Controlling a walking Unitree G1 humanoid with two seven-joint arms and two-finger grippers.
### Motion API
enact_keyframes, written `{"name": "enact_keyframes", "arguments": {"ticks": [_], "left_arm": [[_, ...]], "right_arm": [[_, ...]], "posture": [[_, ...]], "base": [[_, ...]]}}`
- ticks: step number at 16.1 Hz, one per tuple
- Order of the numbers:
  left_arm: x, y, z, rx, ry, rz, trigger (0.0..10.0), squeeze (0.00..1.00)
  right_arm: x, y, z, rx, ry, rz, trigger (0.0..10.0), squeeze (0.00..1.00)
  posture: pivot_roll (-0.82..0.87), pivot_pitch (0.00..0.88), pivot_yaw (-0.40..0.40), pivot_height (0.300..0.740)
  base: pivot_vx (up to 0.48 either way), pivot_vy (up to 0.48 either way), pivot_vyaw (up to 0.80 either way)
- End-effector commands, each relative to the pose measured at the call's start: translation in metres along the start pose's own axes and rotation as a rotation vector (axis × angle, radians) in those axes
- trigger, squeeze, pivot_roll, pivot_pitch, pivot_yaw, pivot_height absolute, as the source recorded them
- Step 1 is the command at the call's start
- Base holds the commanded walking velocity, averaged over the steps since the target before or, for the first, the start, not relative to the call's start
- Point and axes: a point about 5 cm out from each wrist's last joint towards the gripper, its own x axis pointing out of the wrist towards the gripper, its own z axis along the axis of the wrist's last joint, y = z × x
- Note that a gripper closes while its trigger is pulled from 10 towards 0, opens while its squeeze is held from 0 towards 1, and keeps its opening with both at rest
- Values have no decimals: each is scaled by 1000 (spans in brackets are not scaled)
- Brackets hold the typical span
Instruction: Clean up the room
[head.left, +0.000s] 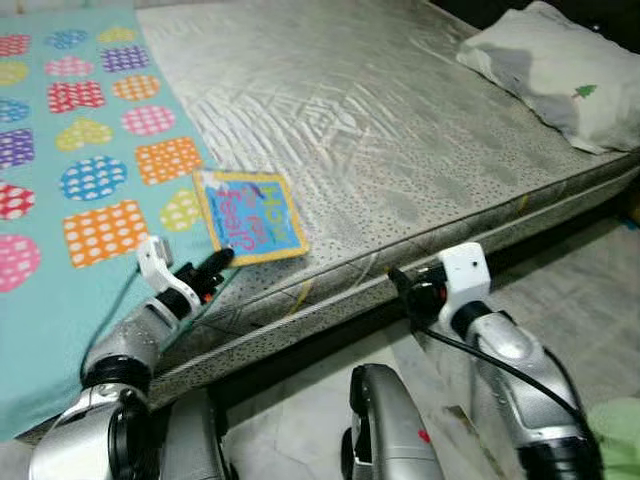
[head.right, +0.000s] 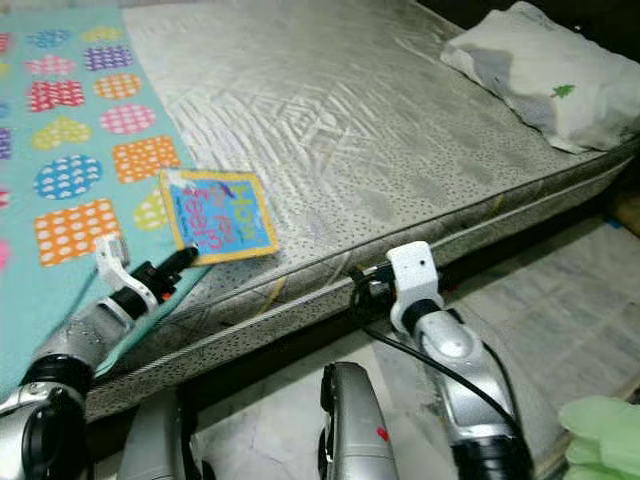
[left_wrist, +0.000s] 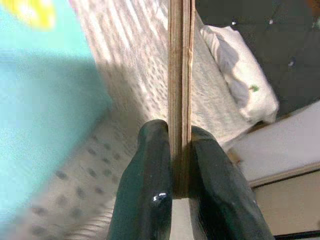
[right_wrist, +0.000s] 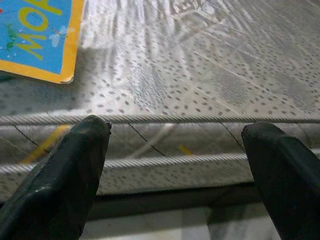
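Your left fingers (left_wrist: 150, 190) pinch the book (head.left: 248, 215) at its 7 o'clock corner; right fingers (right_wrist: 85, 165) gape, idle at the bed (head.left: 400, 150) edge.

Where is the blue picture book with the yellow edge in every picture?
Left eye view: book is held above the mattress edge, left of centre, its corner pinched by the left hand.
Right eye view: book, same spot.
Left wrist view: book seen edge-on, between the fingers.
Right wrist view: book, top-left corner.
Shared landmark: the grey mattress.
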Motion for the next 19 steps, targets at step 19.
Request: {"name": "enact_keyframes", "arguments": {"ticks": [19], "left_arm": [[-43, -74, -13, 289, -239, 31, 0, 0]], "right_arm": [[13, 14, 58, 306, -293, -81, 10000, 0]], "posture": [[-25, 63, 1, 637]], "base": [[0, 0, 0]]}}
